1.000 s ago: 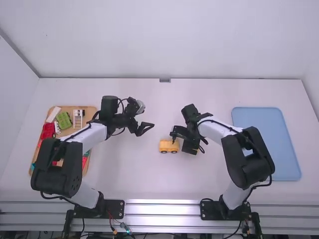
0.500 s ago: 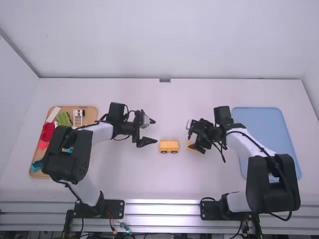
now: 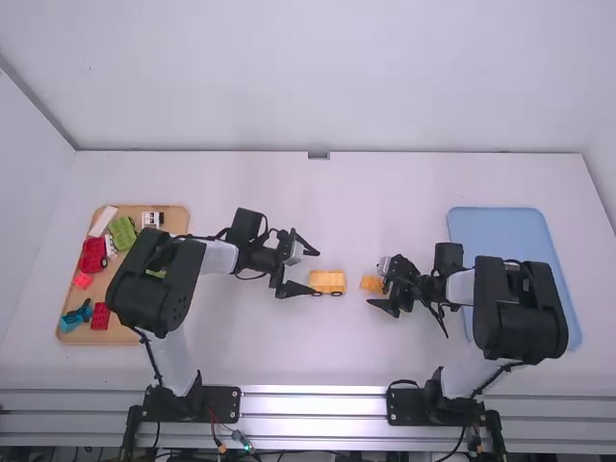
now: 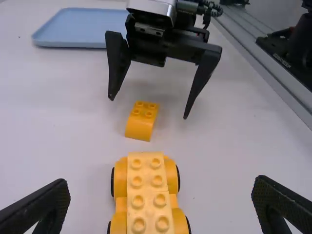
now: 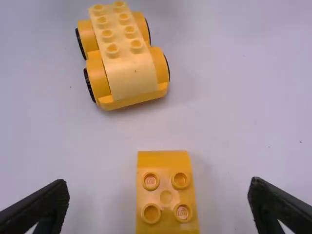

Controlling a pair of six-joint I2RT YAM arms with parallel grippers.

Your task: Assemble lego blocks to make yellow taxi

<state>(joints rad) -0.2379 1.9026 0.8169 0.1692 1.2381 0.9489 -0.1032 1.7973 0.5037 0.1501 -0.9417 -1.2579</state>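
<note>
1. The small yellow plastic block with a curved end (image 5: 165,196) should be light, stiff, slightly slick; best pinched by its straight sides, below the studs.
2. It lies on the white bench (image 3: 289,356), at three o'clock from the studded yellow wheeled body (image 3: 326,282).
3. Right gripper (image 4: 148,108): tilted down, fingers apart, astride the block.
4. Left gripper (image 3: 315,271): fingers apart, beside the body.

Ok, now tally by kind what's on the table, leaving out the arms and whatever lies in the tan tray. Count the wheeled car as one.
Wheeled yellow car, with the pale brick on top: 1
Loose yellow block: 1
Trays, the blue tray and the tan tray: 2
Total: 4
</note>
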